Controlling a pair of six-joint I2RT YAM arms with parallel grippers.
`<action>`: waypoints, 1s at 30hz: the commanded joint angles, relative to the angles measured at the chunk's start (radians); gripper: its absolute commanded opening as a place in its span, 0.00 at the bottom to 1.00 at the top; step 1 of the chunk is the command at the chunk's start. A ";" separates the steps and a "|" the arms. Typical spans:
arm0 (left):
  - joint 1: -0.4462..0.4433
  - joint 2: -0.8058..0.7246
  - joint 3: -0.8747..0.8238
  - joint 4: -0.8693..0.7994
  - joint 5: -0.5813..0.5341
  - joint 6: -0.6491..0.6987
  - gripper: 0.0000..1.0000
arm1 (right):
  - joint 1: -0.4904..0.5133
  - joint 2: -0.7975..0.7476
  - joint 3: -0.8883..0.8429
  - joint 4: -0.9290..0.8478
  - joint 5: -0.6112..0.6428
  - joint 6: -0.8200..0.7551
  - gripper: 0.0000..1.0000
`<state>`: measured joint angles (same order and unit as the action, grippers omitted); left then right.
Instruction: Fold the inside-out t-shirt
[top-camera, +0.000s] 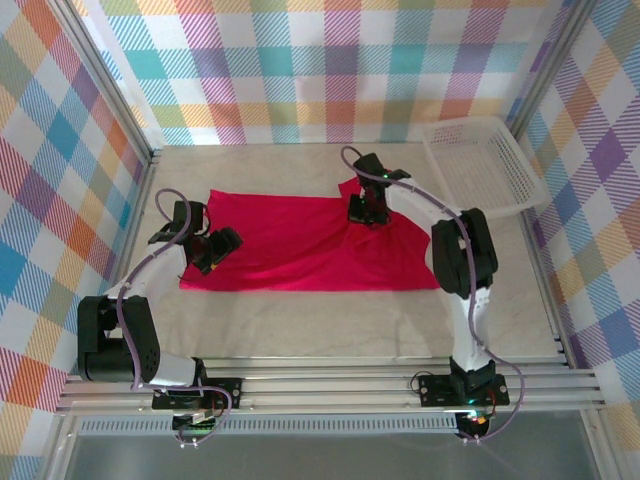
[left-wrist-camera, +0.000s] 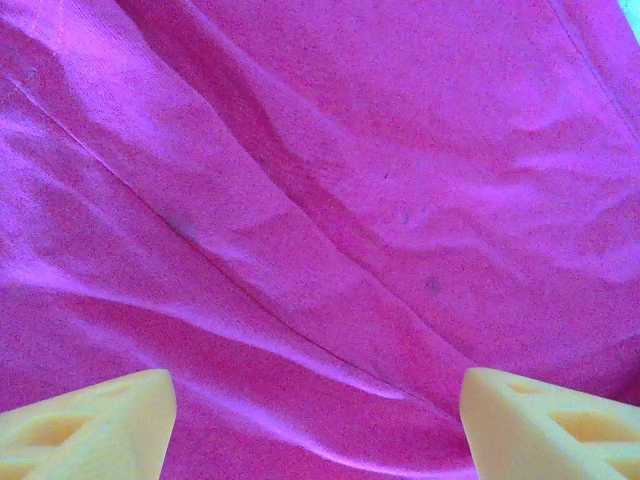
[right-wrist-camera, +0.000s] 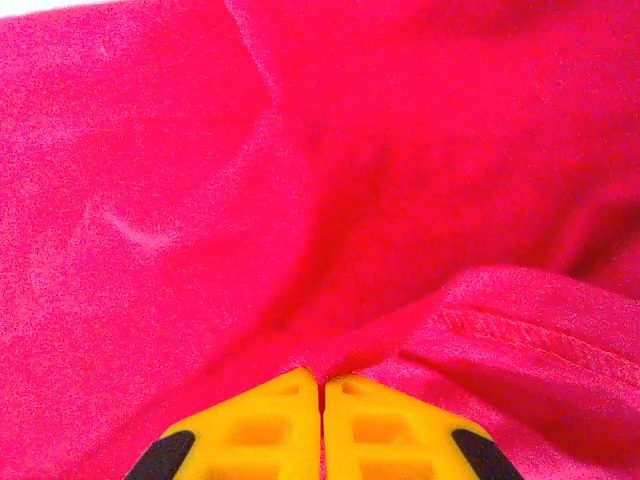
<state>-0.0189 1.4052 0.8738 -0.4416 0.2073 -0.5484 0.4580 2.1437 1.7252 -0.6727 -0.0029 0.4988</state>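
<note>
Above the t-shirt (top-camera: 290, 250), right arm (top-camera: 455, 250) arched, fingers (right-wrist-camera: 262, 428) tight on fabric.

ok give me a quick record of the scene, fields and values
garment: red t-shirt, spread mostly flat on table
left hand: open, above the shirt's left end
right hand: shut, pinching shirt fabric near its far right edge
basket: white mesh, far right corner
</note>
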 joint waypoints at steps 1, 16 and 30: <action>-0.006 -0.024 -0.015 0.016 -0.001 0.016 0.74 | 0.010 0.058 0.105 -0.032 -0.008 -0.060 0.00; -0.007 -0.040 -0.019 -0.010 -0.031 0.034 0.74 | 0.007 -0.032 0.182 -0.142 -0.028 -0.102 0.49; 0.024 0.135 -0.012 0.125 0.075 -0.047 0.75 | -0.110 -0.390 -0.593 0.112 -0.068 0.069 0.48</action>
<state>-0.0135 1.4799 0.8650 -0.3325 0.2768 -0.5858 0.3904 1.7657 1.2289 -0.5972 -0.0536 0.4892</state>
